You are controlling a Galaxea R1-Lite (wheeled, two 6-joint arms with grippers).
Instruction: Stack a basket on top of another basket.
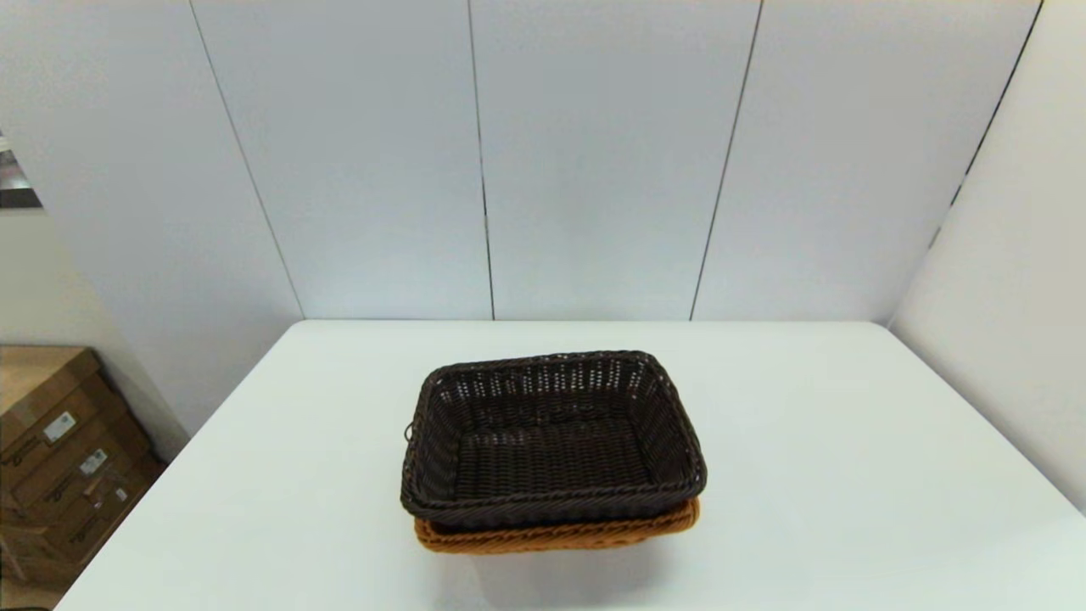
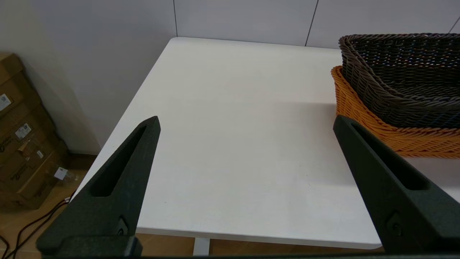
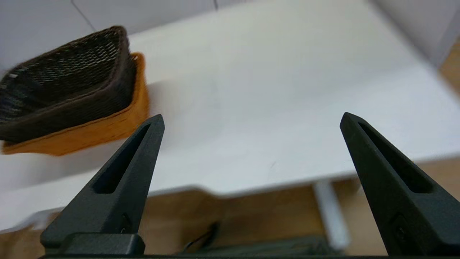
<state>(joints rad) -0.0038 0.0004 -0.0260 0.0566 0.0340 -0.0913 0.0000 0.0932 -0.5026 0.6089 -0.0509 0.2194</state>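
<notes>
While both tools are held wide open off the white counter (image 1: 806, 441), the dark brown rectangular woven wicker basket (image 1: 551, 437) is nested in the orange-tan rectangular woven wicker basket (image 1: 560, 535); left tool (image 2: 246, 122), right tool (image 3: 251, 120).

The top basket (image 1: 551, 437) is dark brown, almost black. It is woven all over, with rows of little holes in its sloping sides, and light shows through them. The basket under it (image 1: 560, 535) is orange-tan, woven too, with a twisted braid along its rim. From the head view only a thin orange strip peeks out, at about 6 o'clock from the dark one. The table (image 1: 848, 475) is plain white. The wall (image 1: 594, 153) is pale grey-white with thin dark lines running down it. At about 9 o'clock are brown cardboard boxes (image 1: 59, 458) with small white labels. The left gripper (image 2: 246, 120) and right gripper (image 3: 251, 118) have flat black fingers.
</notes>
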